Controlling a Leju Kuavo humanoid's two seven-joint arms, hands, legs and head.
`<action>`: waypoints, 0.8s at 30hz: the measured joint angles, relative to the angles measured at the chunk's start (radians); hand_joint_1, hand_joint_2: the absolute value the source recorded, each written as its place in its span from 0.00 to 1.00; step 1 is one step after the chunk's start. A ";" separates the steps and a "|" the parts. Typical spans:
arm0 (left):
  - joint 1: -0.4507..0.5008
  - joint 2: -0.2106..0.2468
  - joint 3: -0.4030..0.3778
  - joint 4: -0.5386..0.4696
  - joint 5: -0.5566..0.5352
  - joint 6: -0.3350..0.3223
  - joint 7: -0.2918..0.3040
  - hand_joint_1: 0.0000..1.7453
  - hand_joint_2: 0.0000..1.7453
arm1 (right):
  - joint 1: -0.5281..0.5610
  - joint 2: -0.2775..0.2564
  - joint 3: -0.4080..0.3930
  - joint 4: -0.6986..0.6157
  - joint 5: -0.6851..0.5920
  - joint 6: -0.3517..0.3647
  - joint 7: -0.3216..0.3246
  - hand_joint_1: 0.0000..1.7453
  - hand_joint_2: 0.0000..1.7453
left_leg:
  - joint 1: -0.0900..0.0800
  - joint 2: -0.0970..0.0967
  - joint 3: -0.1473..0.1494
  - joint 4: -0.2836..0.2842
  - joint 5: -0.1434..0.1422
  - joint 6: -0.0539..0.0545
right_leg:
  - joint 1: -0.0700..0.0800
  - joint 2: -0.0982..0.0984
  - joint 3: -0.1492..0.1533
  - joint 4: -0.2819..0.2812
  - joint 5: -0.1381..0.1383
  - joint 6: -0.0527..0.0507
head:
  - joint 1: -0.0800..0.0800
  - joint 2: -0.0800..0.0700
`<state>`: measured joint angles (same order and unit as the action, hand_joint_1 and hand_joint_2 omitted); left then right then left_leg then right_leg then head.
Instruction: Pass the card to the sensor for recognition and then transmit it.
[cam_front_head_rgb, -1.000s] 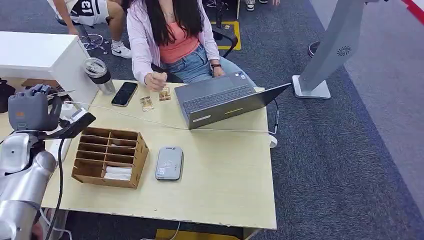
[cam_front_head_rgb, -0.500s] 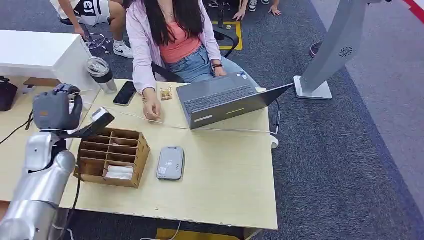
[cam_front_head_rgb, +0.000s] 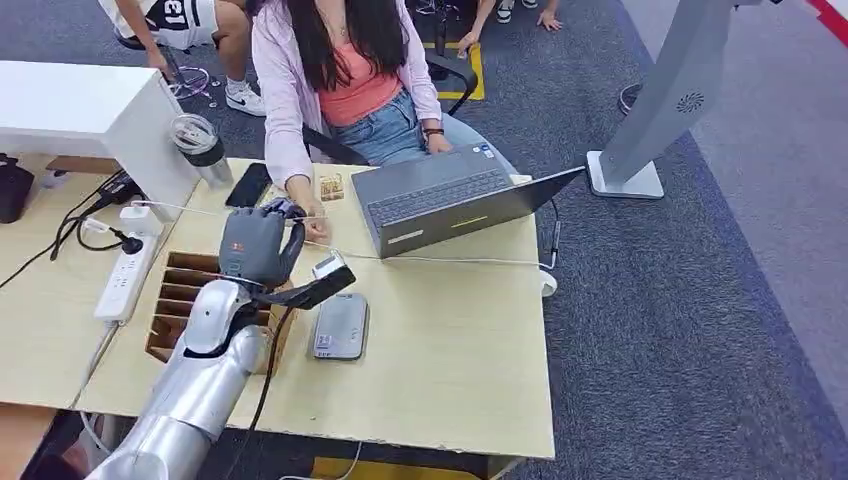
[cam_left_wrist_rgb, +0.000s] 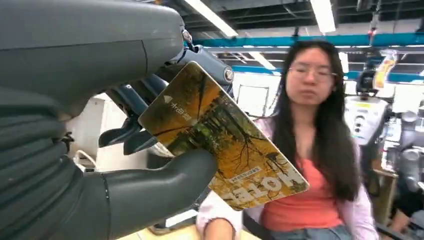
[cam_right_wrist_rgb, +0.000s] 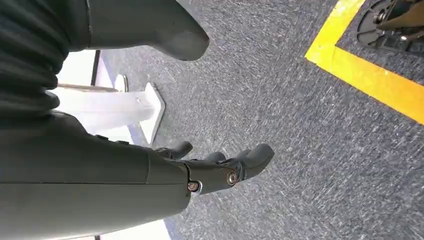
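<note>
— Left hand (cam_front_head_rgb: 258, 246) first: what's it doing?

— Your left hand (cam_left_wrist_rgb: 100, 150) grips the card (cam_left_wrist_rgb: 220, 137), thumb under one face and the darker fingers (cam_left_wrist_rgb: 125, 137) behind the other. In the head view you see the hand raised above the table (cam_front_head_rgb: 440, 370), over the far end of the wooden sorting box (cam_front_head_rgb: 175, 300). The card is yellow-brown with a tree picture (the print reads upside down in the wrist view), held tilted and clear of everything on the table.

— And your right hand?

— Your right hand (cam_right_wrist_rgb: 210, 165) hangs over grey carpet (cam_right_wrist_rgb: 300, 140), fingers apart and lightly curled, holding nothing. A yellow floor line (cam_right_wrist_rgb: 370, 80) runs past it.

— Where's the sensor?

— The grey card reader (cam_front_head_rgb: 340, 325) lies flat on the table just beside the box, toward the table's middle and nearer the front edge than the hand. The hand sits beyond it and a little to the left, not touching it.

— What lies farther back?

— An open laptop (cam_front_head_rgb: 440, 200) sits toward the far right part of the table. A black phone (cam_front_head_rgb: 249, 185) and a lidded tumbler (cam_front_head_rgb: 198, 148) stand near the far left corner. A white power strip (cam_front_head_rgb: 125, 275) lies on the neighbouring table to the left. A person (cam_front_head_rgb: 345, 70) sits at the far edge, one hand (cam_front_head_rgb: 312, 225) resting on the table just beyond your left hand.
</note>
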<state>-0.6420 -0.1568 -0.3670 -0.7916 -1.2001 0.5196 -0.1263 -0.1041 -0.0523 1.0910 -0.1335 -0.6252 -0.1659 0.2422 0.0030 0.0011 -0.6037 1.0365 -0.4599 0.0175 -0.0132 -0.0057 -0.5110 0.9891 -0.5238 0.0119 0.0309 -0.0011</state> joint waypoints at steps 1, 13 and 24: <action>0.002 -0.003 -0.004 0.000 0.001 -0.005 0.000 1.00 1.00 | 0.000 0.000 0.000 0.000 -0.001 0.000 0.000 0.00 1.00 | 0.000 0.000 0.000 0.000 0.000 0.000 | 0.000 0.000 0.000 0.000 0.000 0.000 | 0.000 0.000; 0.063 -0.019 -0.044 0.006 0.015 -0.053 0.035 1.00 1.00 | 0.001 0.002 0.004 0.000 -0.021 -0.002 0.000 0.00 1.00 | 0.000 0.000 0.000 0.000 0.000 0.000 | 0.000 0.000 0.000 0.000 0.000 0.000 | 0.000 0.000; 0.083 -0.023 -0.064 0.007 0.014 -0.055 0.036 1.00 1.00 | 0.001 0.003 0.005 0.000 -0.023 -0.002 0.000 0.00 1.00 | 0.000 0.000 0.000 0.000 0.000 0.000 | 0.000 0.000 0.000 0.000 0.000 0.000 | 0.000 0.000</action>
<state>-0.5591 -0.1796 -0.4307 -0.7847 -1.1856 0.4647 -0.0900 -0.1030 -0.0492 1.0956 -0.1335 -0.6481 -0.1675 0.2422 0.0030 0.0010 -0.6042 1.0365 -0.4597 0.0176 -0.0132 -0.0059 -0.5110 0.9891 -0.5238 0.0120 0.0309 -0.0011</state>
